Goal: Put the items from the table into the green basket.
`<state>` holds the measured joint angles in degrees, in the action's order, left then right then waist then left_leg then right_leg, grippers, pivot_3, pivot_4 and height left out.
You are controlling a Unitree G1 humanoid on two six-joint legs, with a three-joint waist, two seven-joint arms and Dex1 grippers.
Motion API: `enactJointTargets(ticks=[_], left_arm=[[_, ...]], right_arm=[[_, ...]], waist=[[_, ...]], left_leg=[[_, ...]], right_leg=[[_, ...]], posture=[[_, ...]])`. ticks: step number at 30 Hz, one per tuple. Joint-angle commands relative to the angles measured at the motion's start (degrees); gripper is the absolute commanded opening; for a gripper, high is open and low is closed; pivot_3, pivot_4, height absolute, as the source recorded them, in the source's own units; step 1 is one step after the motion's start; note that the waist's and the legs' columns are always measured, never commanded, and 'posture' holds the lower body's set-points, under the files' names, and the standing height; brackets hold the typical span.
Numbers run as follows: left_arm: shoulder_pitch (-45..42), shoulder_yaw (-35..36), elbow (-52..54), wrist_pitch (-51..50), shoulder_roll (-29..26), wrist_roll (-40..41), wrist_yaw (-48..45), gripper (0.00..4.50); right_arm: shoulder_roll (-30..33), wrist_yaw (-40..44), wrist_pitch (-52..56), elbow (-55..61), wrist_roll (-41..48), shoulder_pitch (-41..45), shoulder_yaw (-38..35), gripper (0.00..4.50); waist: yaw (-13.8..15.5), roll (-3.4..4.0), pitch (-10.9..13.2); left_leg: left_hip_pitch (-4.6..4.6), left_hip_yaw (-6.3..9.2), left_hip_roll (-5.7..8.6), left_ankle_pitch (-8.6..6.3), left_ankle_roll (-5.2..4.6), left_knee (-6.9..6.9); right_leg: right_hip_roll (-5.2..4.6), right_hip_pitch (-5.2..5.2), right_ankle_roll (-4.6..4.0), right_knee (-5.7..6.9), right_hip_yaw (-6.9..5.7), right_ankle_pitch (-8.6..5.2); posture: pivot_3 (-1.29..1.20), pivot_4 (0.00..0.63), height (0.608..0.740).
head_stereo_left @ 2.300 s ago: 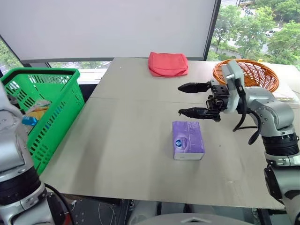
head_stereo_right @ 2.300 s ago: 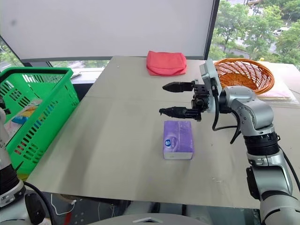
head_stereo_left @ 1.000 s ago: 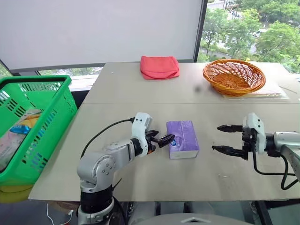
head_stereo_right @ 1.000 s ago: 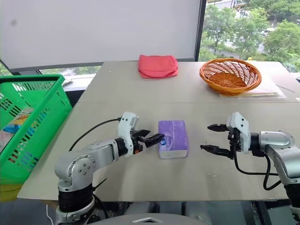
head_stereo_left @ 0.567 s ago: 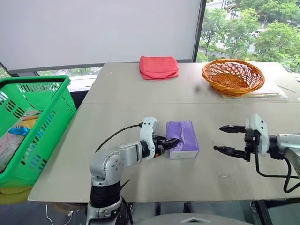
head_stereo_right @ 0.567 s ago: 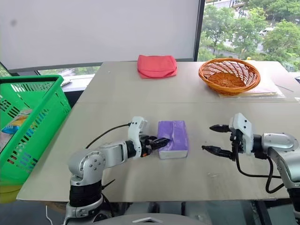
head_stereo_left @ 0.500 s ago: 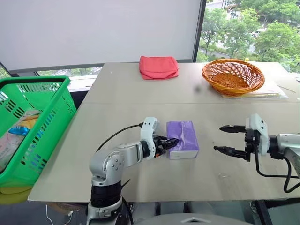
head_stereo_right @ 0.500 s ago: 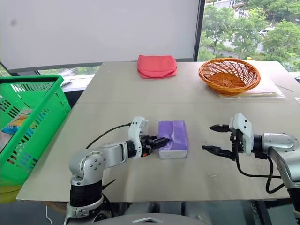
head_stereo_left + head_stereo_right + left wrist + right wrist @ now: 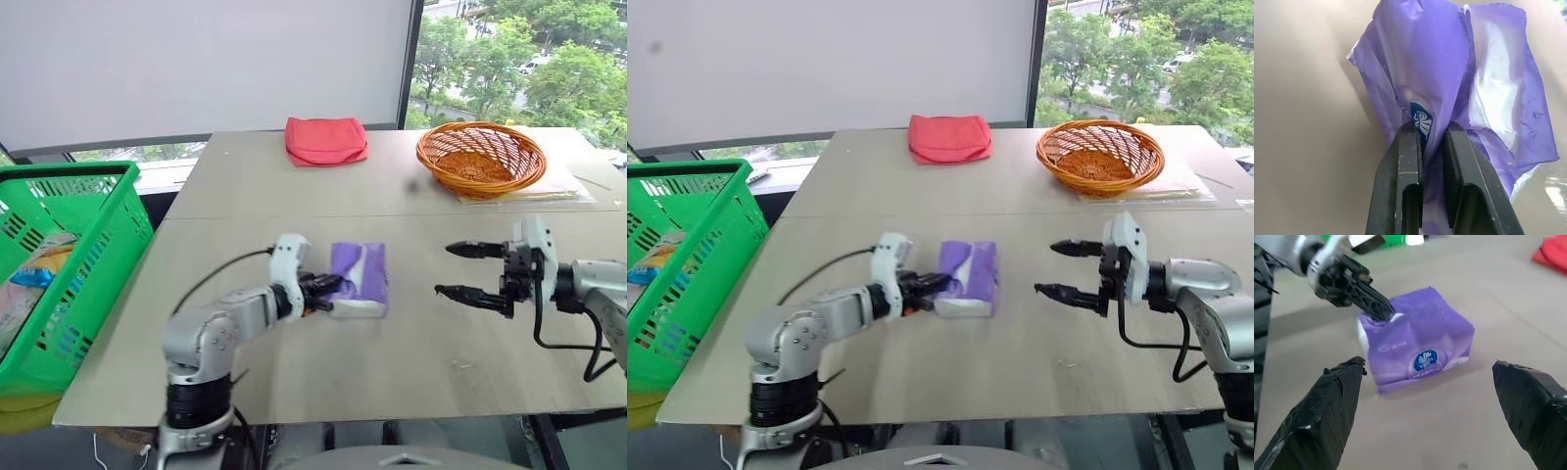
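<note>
Left gripper (image 9: 1432, 134) jaws pinch the tissue box (image 9: 358, 279) wrapper, seen close in its wrist view; right gripper (image 9: 458, 269) jaws wide.

One purple tissue pack (image 9: 357, 279) is counted on the one grey-beige table (image 9: 411, 343). One folded red cloth (image 9: 326, 140) and one orange wicker basket (image 9: 480, 159) are seen at the far side. One green shopping basket (image 9: 61, 257) is counted beside the table, with packaged goods inside that cannot be numbered. Two grippers are counted: the left gripper (image 9: 331, 288) and the right gripper (image 9: 449, 270).
</note>
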<state>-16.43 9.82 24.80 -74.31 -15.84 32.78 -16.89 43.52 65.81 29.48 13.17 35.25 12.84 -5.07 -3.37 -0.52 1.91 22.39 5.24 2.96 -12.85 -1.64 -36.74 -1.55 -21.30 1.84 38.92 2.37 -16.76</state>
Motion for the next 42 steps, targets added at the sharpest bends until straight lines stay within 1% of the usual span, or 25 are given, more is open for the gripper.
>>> enactJointTargets(ticks=[1, 3, 6, 8, 9, 11, 14, 17, 20, 22, 26, 28, 29, 33, 35, 36, 38, 40, 42], left_arm=[[-6.21, 8.0, 0.3, 7.18, -4.08, -2.9, 3.08, 0.01], [-9.5, 12.53, -0.98, 9.93, -7.63, -3.91, 3.95, 0.01], [-13.23, 17.69, -2.37, 11.81, -14.4, -6.34, 5.94, 0.01], [-14.76, 22.09, -4.36, 13.03, -21.01, -9.81, 8.15, 0.01], [-15.04, 23.79, -5.12, 13.38, -23.35, -10.9, 8.92, 0.01], [-14.4, 26.4, -6.33, 13.92, -27.7, -13.05, 9.85, 0.01], [-9.33, 30.61, -8.73, 15.84, -33.75, -16.8, 9.08, 0.01], [-3.92, 33.58, -10.35, 18.25, -35.76, -18.75, 7.68, 0.01], [-1.43, 35.48, -11.93, 20.29, -35.57, -18.5, 6.09, 0.01], [0.48, 35.6, -12.34, 21.37, -35.58, -19.41, 5.96, 0.01], [1.49, 35.49, -13.58, 23.86, -33.9, -18.95, 5.16, 0.01], [1.8, 35.08, -14.47, 25.35, -33.62, -18.66, 4.01, 1.0], [1.72, 34.79, -15.09, 26.12, -33.73, -18.92, 3.87, 1.3], [0.16, 34.36, -17.89, 30.16, -34.23, -20.74, 5.37, 3.25], [-0.66, 33.93, -18.04, 33.16, -33.64, -20.06, 4.61, 4.19], [-0.7, 33.67, -17.54, 34.53, -32.92, -19.25, 3.75, 4.35], [1.64, 31.68, -13.63, 35.72, -29.48, -15.91, 0.18, 4.35], [6.31, 27.99, -7.28, 36.04, -24.95, -12.59, -3.45, 4.35], [13.26, 20.74, 0.81, 37.48, -19.72, -11.0, -5.97, 4.35]], right_arm=[[-1.66, -0.53, 2.32, 3.31, 3.8, 4.95, 0.55, 4.5], [-3.73, -1.52, 3.89, 3.74, 5.58, 8.4, 1.25, 4.5], [-7.0, -2.52, 5.62, 3.39, 7.31, 14.0, 2.88, 4.5], [-10.46, -4.02, 6.54, 2.72, 8.19, 18.93, 4.39, 4.5], [-11.76, -4.46, 6.79, 2.32, 8.36, 20.55, 4.86, 4.5], [-13.66, -4.2, 7.14, 1.61, 8.84, 22.68, 5.58, 4.5], [-16.03, -3.67, 6.87, 0.26, 9.05, 25.37, 6.59, 4.5], [-17.97, -4.07, 5.37, -1.77, 7.66, 27.51, 7.22, 4.5], [-19.14, -5.97, 3.29, -3.58, 4.45, 28.64, 7.67, 4.5], [-19.31, -6.62, 2.41, -4.41, 2.68, 28.95, 8.06, 4.5], [-19.53, -6.7, 2.26, -3.88, 2.62, 28.22, 8.02, 4.5], [-19.5, -6.77, 2.42, -3.24, 2.67, 27.68, 8.03, 4.5], [-19.43, -6.76, 2.47, -3.02, 2.7, 27.43, 8.01, 4.5], [-19.16, -7.12, 2.45, -2.75, 2.4, 26.81, 7.74, 4.5], [-18.8, -7.51, 2.18, -2.92, 1.81, 26.13, 7.47, 4.5], [-18.55, -7.69, 1.93, -3.01, 1.35, 25.61, 7.44, 4.5], [-17.33, -7.54, 0.29, -4.13, -0.65, 23.38, 7.62, 4.5], [-15.98, -7.62, -1.83, -5.71, -2.8, 20.09, 7.22, 4.5], [-13.96, -8.21, -6.07, -8.45, -6.65, 14.75, 6.48, 4.5]], waist=[[0.14, -0.02, 0.01], [0.27, -0.06, 0.03], [0.42, -0.12, 0.06], [0.71, -0.17, 0.09], [0.79, -0.18, 0.1], [1.15, -0.21, 0.09], [2.14, -0.26, 0.06], [3.52, -0.26, 0.06], [5.17, -0.38, -0.01], [6.06, -0.49, -0.08], [7.11, -0.51, -0.09], [7.25, -0.51, -0.09], [7.23, -0.52, -0.1], [6.99, -0.51, -0.09], [6.87, -0.51, -0.1], [6.84, -0.52, -0.1], [6.88, -0.5, -0.14], [7.03, -0.48, -0.21], [6.99, -0.52, -0.25]], left_leg=[[0.01, 0.02, 0.0, 0.0, 0.0, 0.0], [0.04, 0.02, 0.0, 0.0, 0.01, 0.02], [0.24, 0.0, 0.0, 0.0, 0.03, 0.04], [0.26, -0.02, 0.03, 0.06, 0.14, 0.1], [0.27, -0.05, 0.03, 0.06, 0.14, 0.2], [0.27, -0.03, 0.03, 0.07, 0.18, 0.32], [0.28, 0.02, 0.04, 0.02, 0.33, 0.42], [0.28, -0.08, 0.17, 0.01, 0.35, 0.47], [0.29, -0.03, 0.18, -0.07, 0.22, 0.49], [0.28, 0.07, 0.16, -0.18, 0.51, 0.49], [0.28, 0.06, 0.16, -0.16, 0.57, 0.48], [0.28, 0.07, 0.14, -0.16, 0.58, 0.49], [0.28, 0.07, 0.13, -0.16, 0.58, 0.5], [0.28, -0.02, 0.11, -0.16, 0.57, 0.57], [0.28, -0.05, 0.1, -0.16, 0.57, 0.57], [0.28, -0.05, 0.09, -0.16, 0.57, 0.57], [0.28, -0.09, 0.09, -0.17, 0.57, 0.57], [0.31, -0.15, 0.11, -0.17, 0.56, 0.56], [0.34, -0.23, 0.12, -0.18, 0.55, 0.53]], right_leg=[[0.0, 0.0, 0.0, -0.01, -0.01, 0.0], [-0.02, -0.01, 0.0, -0.07, -0.02, 0.0], [-0.02, -0.25, -0.01, -0.06, 0.02, 0.02], [-0.05, -0.33, -0.02, -0.04, 0.05, 0.03], [-0.05, -0.41, -0.03, -0.02, 0.09, 0.03], [-0.05, -0.5, -0.05, 0.02, 0.08, 0.04], [-0.07, -0.53, -0.06, -0.06, 0.04, 0.03], [-0.25, -0.68, -0.07, -0.05, 0.06, 0.03], [-0.28, -0.69, -0.08, 0.01, -0.03, 0.04], [-0.26, -0.68, -0.17, 0.02, -0.14, 0.1], [-0.27, -0.67, -0.23, 0.03, -0.13, 0.13], [-0.26, -0.68, -0.24, 0.03, -0.15, 0.13], [-0.26, -0.69, -0.24, 0.02, -0.15, 0.13], [-0.25, -0.76, -0.24, 0.01, -0.06, 0.12], [-0.24, -0.77, -0.24, 0.02, -0.06, 0.13], [-0.24, -0.77, -0.24, 0.03, -0.05, 0.13], [-0.25, -0.75, -0.24, 0.0, -0.03, 0.13], [-0.34, -0.74, -0.23, -0.04, -0.02, 0.13], [-0.39, -0.75, -0.22, -0.04, -0.02, 0.14]], posture=[[-0.08, 0.0, 0.74], [-0.05, 0.0, 0.74], [-0.01, 0.0, 0.74], [0.01, 0.0, 0.74], [0.02, 0.0, 0.74], [0.05, 0.0, 0.74], [0.07, 0.0, 0.74], [0.1, 0.0, 0.74], [0.11, 0.0, 0.74], [0.11, 0.0, 0.74], [0.11, 0.0, 0.74], [0.1, 0.0, 0.74], [0.1, 0.0, 0.74], [0.09, 0.0, 0.74], [0.08, 0.0, 0.74], [0.07, 0.0, 0.74], [0.06, 0.0, 0.74], [0.06, 0.0, 0.74], [0.06, 0.0, 0.74]])
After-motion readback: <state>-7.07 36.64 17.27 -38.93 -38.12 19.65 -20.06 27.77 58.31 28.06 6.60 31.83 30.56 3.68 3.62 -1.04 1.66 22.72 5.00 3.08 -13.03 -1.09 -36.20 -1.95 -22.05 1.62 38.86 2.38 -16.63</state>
